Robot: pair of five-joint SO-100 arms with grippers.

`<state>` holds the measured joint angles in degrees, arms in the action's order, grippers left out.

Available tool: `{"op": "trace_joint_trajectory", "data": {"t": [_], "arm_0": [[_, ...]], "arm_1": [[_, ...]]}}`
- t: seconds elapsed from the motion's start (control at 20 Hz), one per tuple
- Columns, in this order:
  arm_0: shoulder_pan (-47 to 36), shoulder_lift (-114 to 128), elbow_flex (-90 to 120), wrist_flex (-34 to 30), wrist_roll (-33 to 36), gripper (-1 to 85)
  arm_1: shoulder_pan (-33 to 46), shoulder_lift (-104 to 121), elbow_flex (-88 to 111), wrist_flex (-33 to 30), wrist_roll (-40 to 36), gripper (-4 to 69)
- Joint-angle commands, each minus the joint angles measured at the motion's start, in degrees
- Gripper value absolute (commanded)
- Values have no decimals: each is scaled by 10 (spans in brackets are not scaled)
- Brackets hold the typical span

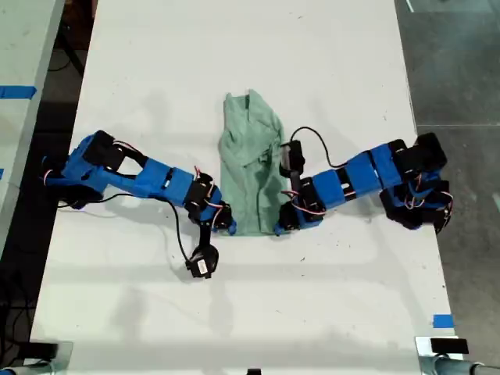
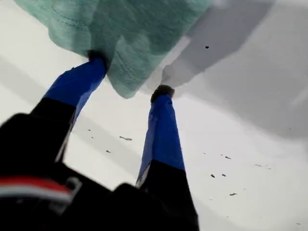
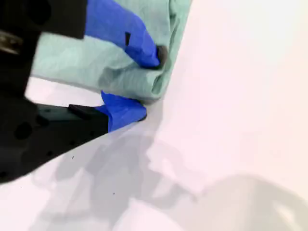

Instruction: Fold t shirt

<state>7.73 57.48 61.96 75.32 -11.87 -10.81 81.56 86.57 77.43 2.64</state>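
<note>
Seen in the exterior view, from left to right: an arm (image 1: 148, 176) reaching in from the left edge, its tip at the lower left corner of the t shirt (image 1: 250, 168). Below that tip, a small black part on a cable (image 1: 201, 264); cannot tell what it is. In the middle of the white table (image 1: 156, 62), the t shirt, lying flat but wrinkled, long axis running from the top of the frame toward the bottom, and already narrow. To the right, another arm (image 1: 359, 176), its tip at the lower right corner of the cloth. Both tips equally near, each touching the bottom hem. Cannot tell from the wrist views which of these two arms is which.

At my first gripper (image 2: 131, 74): jaws apart, one fingertip tucked under the hem, the other on bare table just beside a cloth corner. Not yet clamped.

At my second gripper (image 3: 149, 84): jaws closed on a bunched fold at the edge of the t shirt, one finger above, one below.

Judged from this, the coming move turns on lifting the bottom hem toward the top of the exterior view, along the long axis.

Hidden: the neck and the sleeves, folded in or lost in wrinkles. The rest of the cloth is cut off in both wrist views.
</note>
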Motion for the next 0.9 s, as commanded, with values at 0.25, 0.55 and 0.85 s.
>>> {"op": "trace_joint_trajectory", "data": {"t": [0.25, 0.55, 0.85], "arm_0": [[-14, 1, -35, -2, 8, 0], [-11, 2, -36, -2, 11, 0], [11, 66, -74, 81, -13, 0]], "arm_1": [[7, -2, 26, -70, -7, 186], [12, -32, 30, -112, -15, 0], [-16, -33, -200, 55, -28, 0]]}}
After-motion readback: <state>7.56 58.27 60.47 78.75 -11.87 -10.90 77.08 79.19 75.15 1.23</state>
